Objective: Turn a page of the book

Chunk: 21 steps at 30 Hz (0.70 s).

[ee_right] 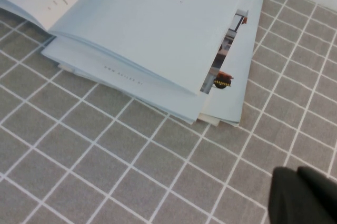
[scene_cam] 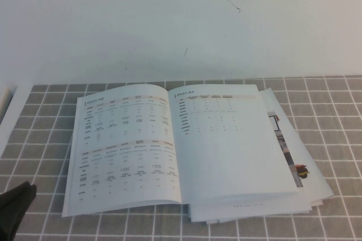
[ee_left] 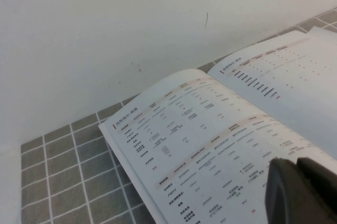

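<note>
The book (scene_cam: pixel 130 145) lies open and flat on the tiled cloth, and it also shows in the left wrist view (ee_left: pixel 200 129) and the right wrist view (ee_right: pixel 147 19). Its left-hand page (scene_cam: pixel 124 139) is full of small-text tables. Its right-hand page (scene_cam: pixel 226 139) has tables at the top and is blank below. No checker side shows, so I cannot tell which sheet is the page. My left gripper (scene_cam: pixel 16 204) is shut and empty, raised beside the book's near left corner (ee_left: pixel 296 162). My right gripper (ee_right: pixel 296 170) is shut and empty over bare cloth, apart from the book's near right corner.
Loose photo-printed brochure sheets (scene_cam: pixel 297 164) stick out from under the book's right side and also show in the right wrist view (ee_right: pixel 231 71). The grey tiled cloth (scene_cam: pixel 334 116) covers the table up to a white wall (scene_cam: pixel 181 20) behind.
</note>
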Each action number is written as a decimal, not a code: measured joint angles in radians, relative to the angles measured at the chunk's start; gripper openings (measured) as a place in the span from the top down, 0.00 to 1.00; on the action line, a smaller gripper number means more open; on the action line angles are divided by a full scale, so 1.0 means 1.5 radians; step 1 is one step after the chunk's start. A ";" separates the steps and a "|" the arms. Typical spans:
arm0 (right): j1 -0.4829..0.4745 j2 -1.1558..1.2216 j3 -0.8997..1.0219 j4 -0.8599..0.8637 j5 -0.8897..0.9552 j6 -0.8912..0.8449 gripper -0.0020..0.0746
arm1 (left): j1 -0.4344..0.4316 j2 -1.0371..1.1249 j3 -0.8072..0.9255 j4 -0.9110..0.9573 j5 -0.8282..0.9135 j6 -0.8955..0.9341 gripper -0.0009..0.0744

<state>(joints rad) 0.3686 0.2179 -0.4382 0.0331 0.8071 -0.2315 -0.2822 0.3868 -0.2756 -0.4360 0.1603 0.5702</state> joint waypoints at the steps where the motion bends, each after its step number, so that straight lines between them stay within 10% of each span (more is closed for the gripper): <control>1: 0.000 0.000 0.000 0.000 0.000 0.000 0.98 | 0.000 0.000 0.000 0.000 0.000 0.000 0.99; 21: 0.000 0.000 0.000 0.000 0.000 0.000 0.98 | 0.044 -0.065 0.052 0.038 -0.033 0.019 0.99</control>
<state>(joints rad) 0.3686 0.2179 -0.4382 0.0331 0.8071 -0.2315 -0.2168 0.2887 -0.1970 -0.3784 0.1105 0.5993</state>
